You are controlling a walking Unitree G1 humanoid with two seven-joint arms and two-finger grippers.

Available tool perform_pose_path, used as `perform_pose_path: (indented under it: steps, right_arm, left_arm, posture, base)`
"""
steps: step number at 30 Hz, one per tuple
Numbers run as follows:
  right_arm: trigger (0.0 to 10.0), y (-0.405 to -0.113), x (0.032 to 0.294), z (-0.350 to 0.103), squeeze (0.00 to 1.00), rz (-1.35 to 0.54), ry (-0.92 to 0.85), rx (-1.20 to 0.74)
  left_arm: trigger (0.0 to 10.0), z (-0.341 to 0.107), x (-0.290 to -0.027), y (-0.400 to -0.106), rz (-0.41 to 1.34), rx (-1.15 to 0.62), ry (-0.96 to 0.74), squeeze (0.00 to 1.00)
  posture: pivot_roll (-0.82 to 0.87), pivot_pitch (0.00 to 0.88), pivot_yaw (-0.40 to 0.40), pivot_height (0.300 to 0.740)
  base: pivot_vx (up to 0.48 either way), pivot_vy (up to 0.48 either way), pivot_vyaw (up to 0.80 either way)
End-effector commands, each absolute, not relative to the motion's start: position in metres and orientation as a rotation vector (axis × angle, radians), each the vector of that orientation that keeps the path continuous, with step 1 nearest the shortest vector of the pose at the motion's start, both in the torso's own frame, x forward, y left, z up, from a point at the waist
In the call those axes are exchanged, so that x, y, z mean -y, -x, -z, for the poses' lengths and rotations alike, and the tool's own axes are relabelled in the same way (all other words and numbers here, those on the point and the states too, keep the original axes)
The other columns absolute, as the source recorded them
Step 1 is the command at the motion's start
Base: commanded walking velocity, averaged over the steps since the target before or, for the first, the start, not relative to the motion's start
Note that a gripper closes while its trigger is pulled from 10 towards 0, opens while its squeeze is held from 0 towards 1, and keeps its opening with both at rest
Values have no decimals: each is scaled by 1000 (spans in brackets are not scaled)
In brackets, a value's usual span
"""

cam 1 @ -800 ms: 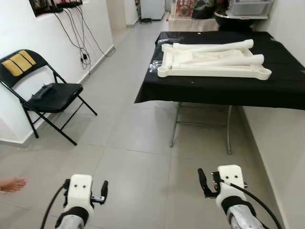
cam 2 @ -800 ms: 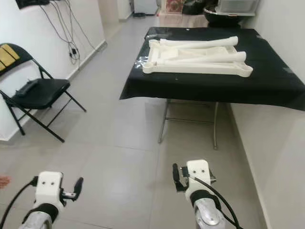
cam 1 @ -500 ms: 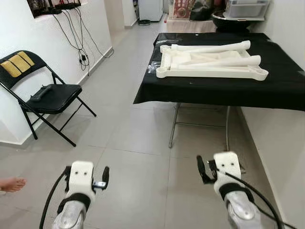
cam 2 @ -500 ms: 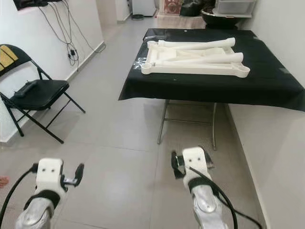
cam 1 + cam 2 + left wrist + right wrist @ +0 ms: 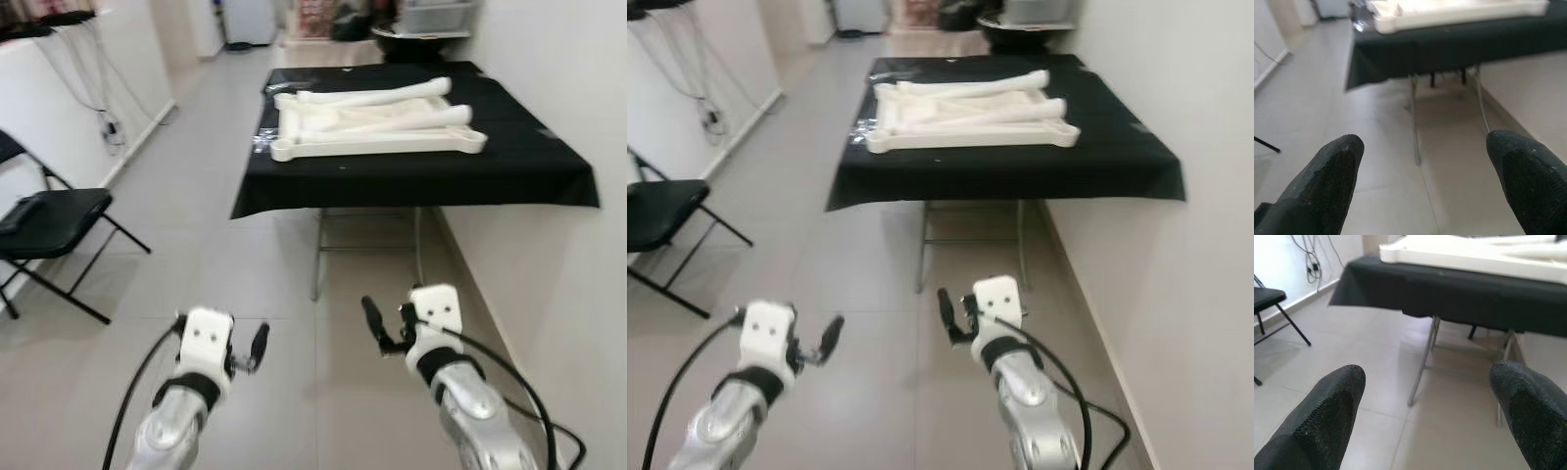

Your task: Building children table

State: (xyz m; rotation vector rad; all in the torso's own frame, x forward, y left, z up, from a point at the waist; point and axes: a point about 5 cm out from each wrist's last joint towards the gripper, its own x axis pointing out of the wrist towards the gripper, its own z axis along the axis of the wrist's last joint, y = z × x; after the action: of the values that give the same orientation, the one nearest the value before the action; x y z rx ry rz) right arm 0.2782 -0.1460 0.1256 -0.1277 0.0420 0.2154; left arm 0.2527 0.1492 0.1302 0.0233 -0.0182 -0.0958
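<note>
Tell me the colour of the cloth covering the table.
Black. The cloth shows best in the left eye view, with cream table parts lying on it.

table parts point(image 5: 377, 122): cream white | tablecloth point(image 5: 509, 171): black | folding chair point(image 5: 44, 215): black | floor tiles point(image 5: 196, 255): light grey | gripper fingers point(image 5: 1327, 181): black, textured

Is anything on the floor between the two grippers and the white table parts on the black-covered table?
Nothing visible: bare floor tiles lie between the left gripper, the right gripper and the black-covered table holding the white table parts. The folding chair stands off to the left.
</note>
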Motion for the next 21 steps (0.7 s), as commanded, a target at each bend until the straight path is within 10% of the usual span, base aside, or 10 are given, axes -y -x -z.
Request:
perform_pose_path:
  steps: [1,15,21]
  right_arm:
    - [10000,-278,141,-123,0,-240,127,-44]
    - [10000,-283,135,-122,0,-324,175,-17]
    - [10000,-281,128,-121,0,-392,187,2]
  left_arm:
    - [10000,-116,-158,-249,52,-46,-20,0]
    - [10000,-121,-152,-258,91,-25,-19,0]
    - [10000,-126,-152,-263,102,-7,-18,0]
  posture:
    - [19,0,9,740]
    - [11,0,14,740]
    - [12,0,18,740]
  base:
    - [0,0,0]
    - [303,0,-214]
    - [321,0,651]
